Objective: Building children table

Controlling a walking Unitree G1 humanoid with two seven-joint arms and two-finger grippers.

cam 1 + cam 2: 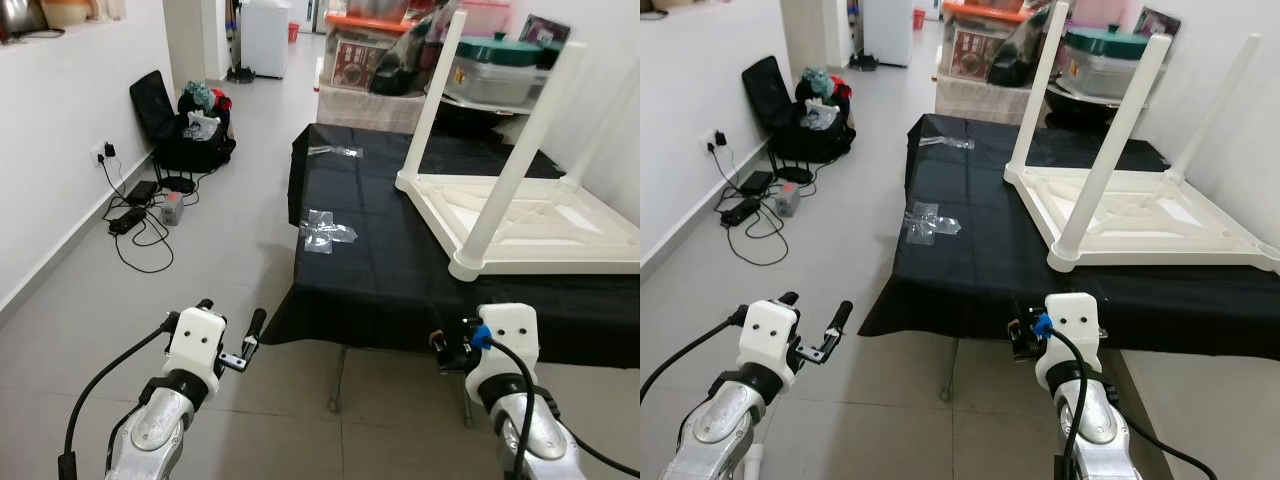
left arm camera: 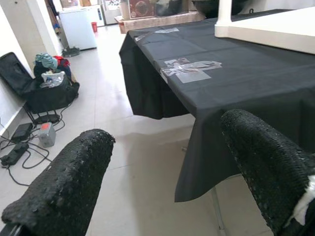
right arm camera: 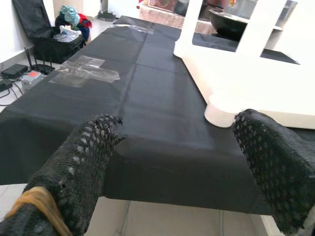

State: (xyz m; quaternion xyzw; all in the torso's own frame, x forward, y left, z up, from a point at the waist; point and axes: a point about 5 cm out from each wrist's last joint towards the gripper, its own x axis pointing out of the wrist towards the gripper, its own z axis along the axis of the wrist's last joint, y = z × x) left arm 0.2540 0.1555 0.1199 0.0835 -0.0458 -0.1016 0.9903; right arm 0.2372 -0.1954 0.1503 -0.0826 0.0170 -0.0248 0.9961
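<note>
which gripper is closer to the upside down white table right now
Right. The right gripper is at the black-covered table's near edge, facing the white table's nearest leg. The left gripper hovers over the floor, off the covered table's left corner, farther away.

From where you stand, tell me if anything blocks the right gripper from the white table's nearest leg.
Nothing visible does. Bare black cloth lies between the open right gripper and the nearest leg of the upturned white table.

One upturned table (image 1: 520,215), three legs (image 1: 515,160)
</note>
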